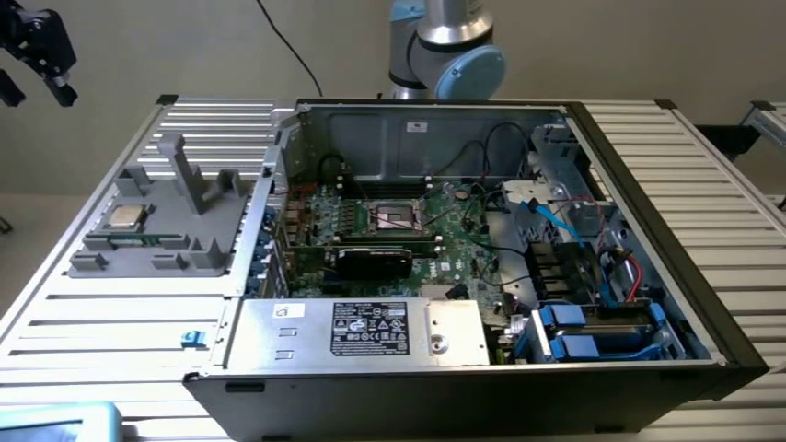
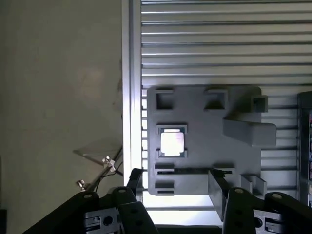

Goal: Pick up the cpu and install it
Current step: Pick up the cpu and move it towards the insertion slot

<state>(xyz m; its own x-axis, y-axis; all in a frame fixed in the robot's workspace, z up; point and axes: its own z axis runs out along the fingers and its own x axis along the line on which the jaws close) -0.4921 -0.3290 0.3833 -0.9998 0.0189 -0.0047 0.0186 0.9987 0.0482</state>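
Observation:
The cpu is a small square chip with a shiny metal top. It lies flat in a recess of the grey holder block on the slatted table, at the exterior view's left of the computer case. My gripper hangs high above the holder block, with the chip below. In the wrist view the cpu looks bright in the holder block. My gripper stands open there, its two dark fingers wide apart with nothing between them. The open socket sits mid-motherboard inside the case.
The open computer case fills the table's middle, with a silver power supply box at its front, a black card below the socket, and cables and blue drive bays at the exterior view's right. Upright posts rise from the holder block.

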